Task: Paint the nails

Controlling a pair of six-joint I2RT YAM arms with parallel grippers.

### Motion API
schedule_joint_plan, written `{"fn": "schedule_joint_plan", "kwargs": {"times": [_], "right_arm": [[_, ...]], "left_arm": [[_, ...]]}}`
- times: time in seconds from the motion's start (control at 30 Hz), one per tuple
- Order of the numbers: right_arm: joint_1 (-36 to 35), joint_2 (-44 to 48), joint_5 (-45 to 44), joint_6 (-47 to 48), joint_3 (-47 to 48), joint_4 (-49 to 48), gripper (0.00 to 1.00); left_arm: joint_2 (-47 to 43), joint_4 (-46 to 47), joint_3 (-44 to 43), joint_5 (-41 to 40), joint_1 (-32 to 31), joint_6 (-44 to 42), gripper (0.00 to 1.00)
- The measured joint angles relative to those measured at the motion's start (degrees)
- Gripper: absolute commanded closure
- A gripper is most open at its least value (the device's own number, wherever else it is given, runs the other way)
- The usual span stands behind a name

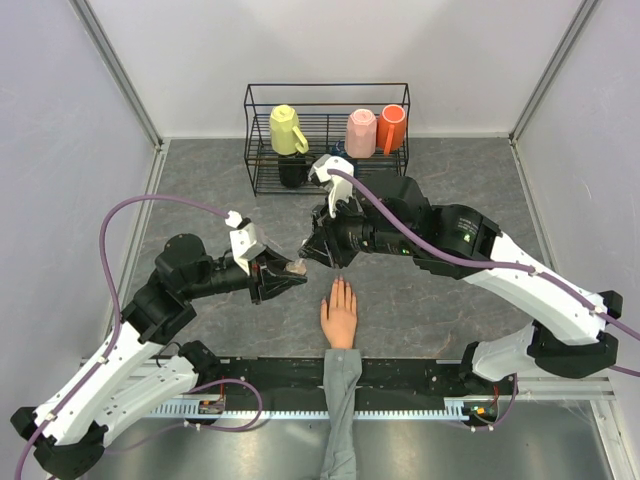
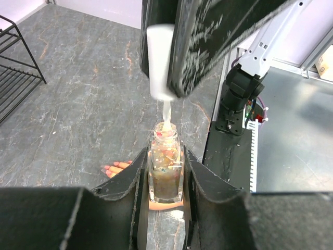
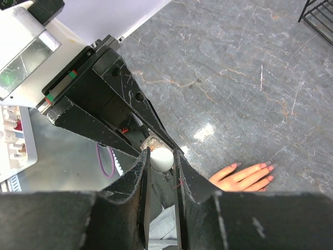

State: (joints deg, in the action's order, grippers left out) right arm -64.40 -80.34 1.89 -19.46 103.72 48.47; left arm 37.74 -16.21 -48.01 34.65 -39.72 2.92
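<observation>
Two grippers meet over one polish bottle

Left gripper (image 2: pixel 165 156): jaws pressed in on both sides of a small glass polish bottle (image 2: pixel 166 172). The bottle is upright between the fingers, neck open, with glittery, mixed-colour contents.

Right gripper (image 3: pixel 161 156): pinching a white cap (image 2: pixel 160 62) from both sides. The cap is off the bottle and directly above it. A pale brush (image 2: pixel 167 112) hangs from the cap, its tip at the bottle mouth. How deep the tip goes cannot be told.

From overhead, both grippers come together above the grey marbled table (image 1: pixel 420 300), left of centre. They are just beyond the fingertips of the mannequin hand (image 1: pixel 339 318) and clear of it.

The mannequin hand lies flat, palm down, fingers pointing away from the arm bases. A grey sleeve (image 1: pixel 342 400) trails back to the near edge.

The nails (image 3: pixel 263 166) read pink in the right wrist view, at the fingertips on the table, below and to the side of the cap. Neither gripper nor brush touches them.

At the far wall stands a black wire rack (image 1: pixel 327 100) holding three cups (image 1: pixel 361 132): yellow, pink and orange.
</observation>
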Motion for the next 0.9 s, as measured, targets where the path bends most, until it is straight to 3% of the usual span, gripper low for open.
{"fn": "schedule_joint_plan", "kwargs": {"times": [0.9], "right_arm": [[0.00,0.24,-0.52,-0.02,-0.20,-0.79,1.00]], "left_arm": [[-0.28,0.02,0.20,-0.04,0.00,0.00,0.98]]}}
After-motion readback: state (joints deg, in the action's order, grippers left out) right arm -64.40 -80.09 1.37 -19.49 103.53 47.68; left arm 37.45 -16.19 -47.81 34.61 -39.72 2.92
